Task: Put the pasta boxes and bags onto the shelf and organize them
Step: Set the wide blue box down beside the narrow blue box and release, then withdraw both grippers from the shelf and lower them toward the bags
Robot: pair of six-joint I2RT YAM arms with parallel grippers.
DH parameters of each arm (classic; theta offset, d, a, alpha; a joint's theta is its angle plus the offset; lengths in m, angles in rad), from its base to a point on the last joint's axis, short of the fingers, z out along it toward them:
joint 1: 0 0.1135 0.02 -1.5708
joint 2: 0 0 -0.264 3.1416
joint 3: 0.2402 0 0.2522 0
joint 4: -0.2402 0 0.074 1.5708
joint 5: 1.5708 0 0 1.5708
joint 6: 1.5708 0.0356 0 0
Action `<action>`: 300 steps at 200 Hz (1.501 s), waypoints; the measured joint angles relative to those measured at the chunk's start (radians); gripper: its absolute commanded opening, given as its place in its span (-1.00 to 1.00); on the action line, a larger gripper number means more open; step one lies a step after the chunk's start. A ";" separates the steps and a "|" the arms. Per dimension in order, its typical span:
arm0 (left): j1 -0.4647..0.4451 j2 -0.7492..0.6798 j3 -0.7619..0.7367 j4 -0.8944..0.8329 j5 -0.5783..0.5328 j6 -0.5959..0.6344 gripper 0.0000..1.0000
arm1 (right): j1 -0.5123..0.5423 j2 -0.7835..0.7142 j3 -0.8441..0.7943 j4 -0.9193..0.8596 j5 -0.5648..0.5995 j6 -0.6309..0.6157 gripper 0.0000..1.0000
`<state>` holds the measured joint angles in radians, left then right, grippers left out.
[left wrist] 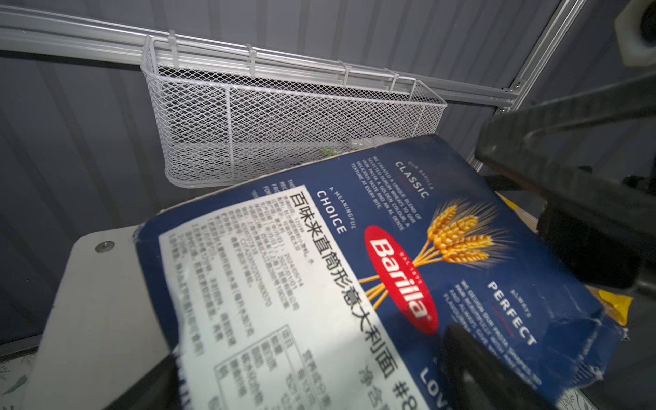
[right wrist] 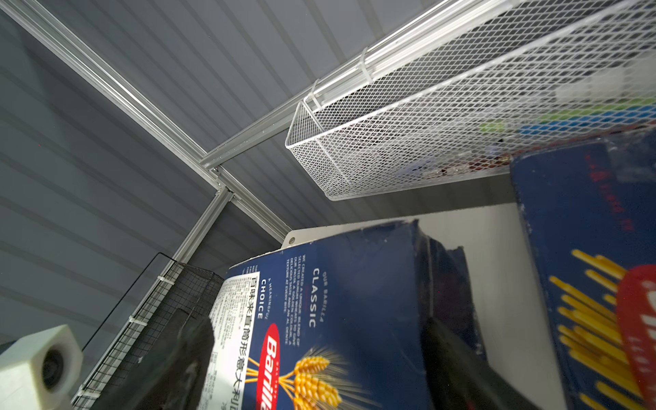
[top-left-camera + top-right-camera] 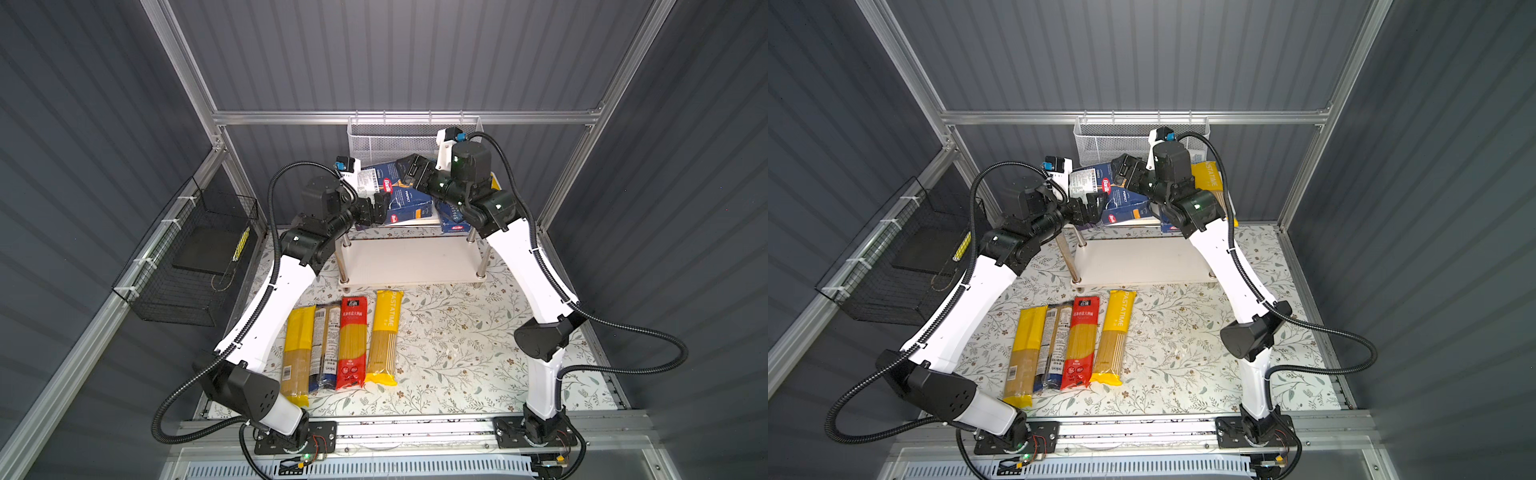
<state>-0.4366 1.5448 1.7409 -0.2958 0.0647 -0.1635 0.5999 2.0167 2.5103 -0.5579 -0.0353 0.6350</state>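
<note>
Twelve o'clock, on the shelf [image 3: 411, 257]: my left fingers [image 1: 479, 372] pinch the wide Barilla box [image 1: 390, 213]; my right fingers [image 2: 458, 362] straddle it, whether gripping I cannot tell.

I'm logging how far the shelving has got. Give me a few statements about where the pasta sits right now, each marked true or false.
1. Four spaghetti bags lie side by side on the table in front of the shelf. True.
2. The red bag is on the lower board. False: that board is bare, and the red bag lies on the table with the other bags.
3. A yellow bag is at the right end of the top board. True.
4. The wide Barilla box is inside the white mesh basket. False: it is at the shelf's top board, in front of and below the basket.
</note>
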 measured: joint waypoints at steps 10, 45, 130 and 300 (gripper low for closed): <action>0.008 0.003 0.008 -0.008 0.003 0.001 0.99 | 0.000 0.002 0.000 -0.005 -0.005 -0.008 0.85; 0.040 0.005 0.022 -0.032 0.022 0.014 1.00 | 0.000 0.002 0.000 -0.042 -0.024 -0.031 0.88; 0.081 0.030 0.082 -0.042 0.027 0.025 0.99 | -0.008 -0.023 -0.001 -0.060 -0.027 -0.098 0.90; 0.243 -0.319 -0.137 -0.319 -0.181 -0.024 0.99 | 0.247 -0.362 -0.480 -0.108 -0.337 -0.415 0.92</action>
<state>-0.1940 1.2259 1.6039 -0.6144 -0.1162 -0.1875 0.8467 1.6550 2.0308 -0.6662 -0.3725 0.2195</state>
